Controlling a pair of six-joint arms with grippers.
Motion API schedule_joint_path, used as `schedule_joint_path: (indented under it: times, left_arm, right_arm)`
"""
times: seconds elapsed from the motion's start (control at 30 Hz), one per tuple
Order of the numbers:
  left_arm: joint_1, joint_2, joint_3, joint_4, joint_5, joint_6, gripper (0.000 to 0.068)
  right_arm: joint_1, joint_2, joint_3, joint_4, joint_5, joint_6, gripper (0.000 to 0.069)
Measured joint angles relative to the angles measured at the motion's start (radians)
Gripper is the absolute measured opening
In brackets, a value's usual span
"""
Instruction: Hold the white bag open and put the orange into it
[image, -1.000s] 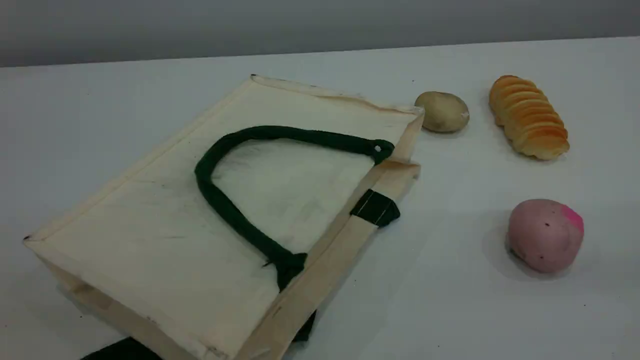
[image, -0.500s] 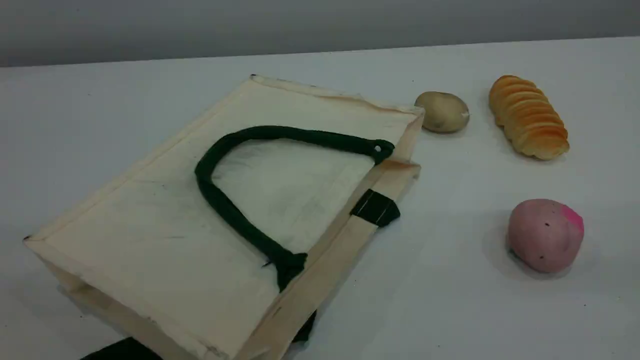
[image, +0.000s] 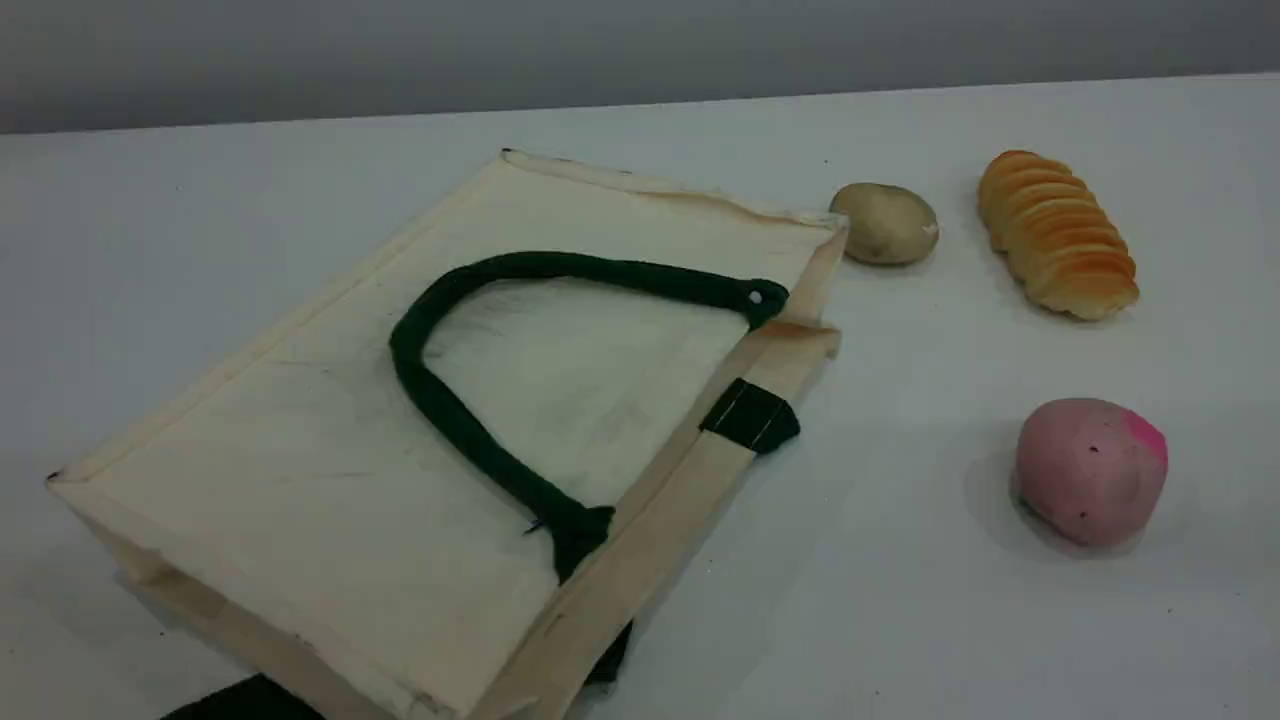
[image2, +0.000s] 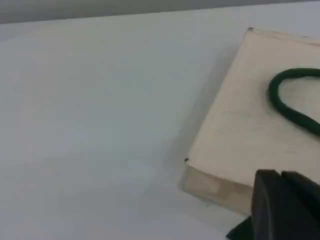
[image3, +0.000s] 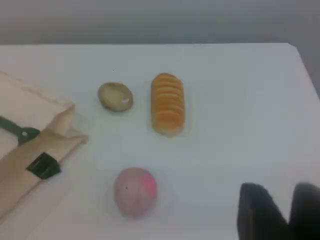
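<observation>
Right gripper (image3: 290, 212) hangs slightly parted and empty over the table (image: 900, 620), near the pink ball (image3: 135, 191). Left gripper (image2: 280, 202), fingers all but together (nothing between them), hovers by a corner of the white bag (image: 300, 450). That bag lies flat on the table, green handle (image: 450, 410) draped across its upper face.

free: bare table (image: 880, 600) left of white bag (image: 300, 450) | obstacles: pink ball (image: 1090, 470), bread loaf (image: 1057, 233), probably a potato (image: 884, 223)
</observation>
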Motion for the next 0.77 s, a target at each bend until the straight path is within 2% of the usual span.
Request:
schedule_joint_path:
  times: [0.77]
  left_arm:
    - [0.0,0.0,0.0,0.0,0.0,0.0,0.0041]
  right_arm:
    - [0.0,0.0,0.001,0.0,0.0,0.0,0.0197]
